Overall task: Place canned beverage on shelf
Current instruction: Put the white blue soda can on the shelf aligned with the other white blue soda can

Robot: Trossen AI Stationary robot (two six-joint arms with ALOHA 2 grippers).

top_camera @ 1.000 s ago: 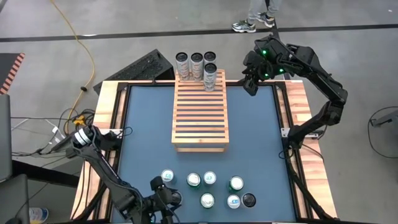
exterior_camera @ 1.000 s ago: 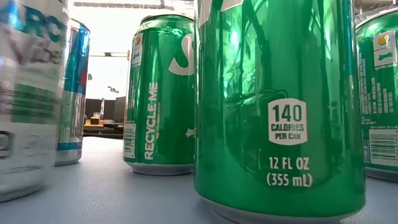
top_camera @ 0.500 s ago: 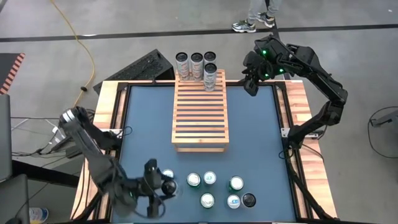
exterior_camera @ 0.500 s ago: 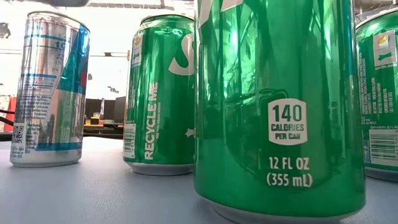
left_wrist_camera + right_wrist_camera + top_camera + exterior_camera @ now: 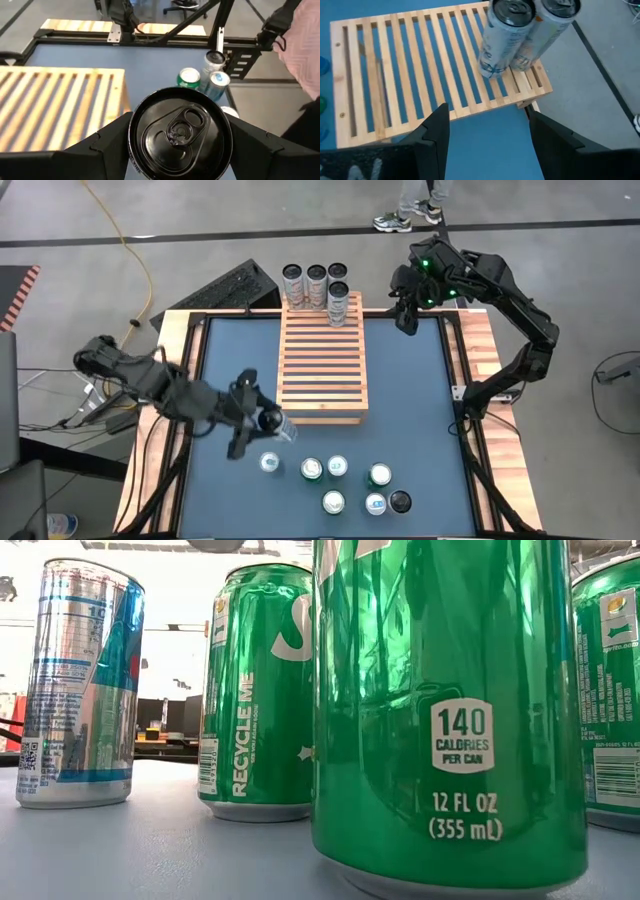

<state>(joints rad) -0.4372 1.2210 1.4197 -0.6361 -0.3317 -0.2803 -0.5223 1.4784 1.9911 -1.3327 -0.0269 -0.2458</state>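
The left hand (image 5: 262, 423) grips a can (image 5: 180, 134) with a black top and holds it up above the blue worktop (image 5: 410, 400). It is just beside the near left corner of the wooden shelf (image 5: 322, 360). 4 cans (image 5: 318, 284) stand at the far end of the shelf. 7 more cans (image 5: 335, 480) stand on the worktop near its front edge. The right hand (image 5: 404, 317) waits by the far right corner of the worktop, with its fingers apart and nothing in them.

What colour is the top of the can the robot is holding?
Black. The can held in the left tool shows it best in the left wrist view.
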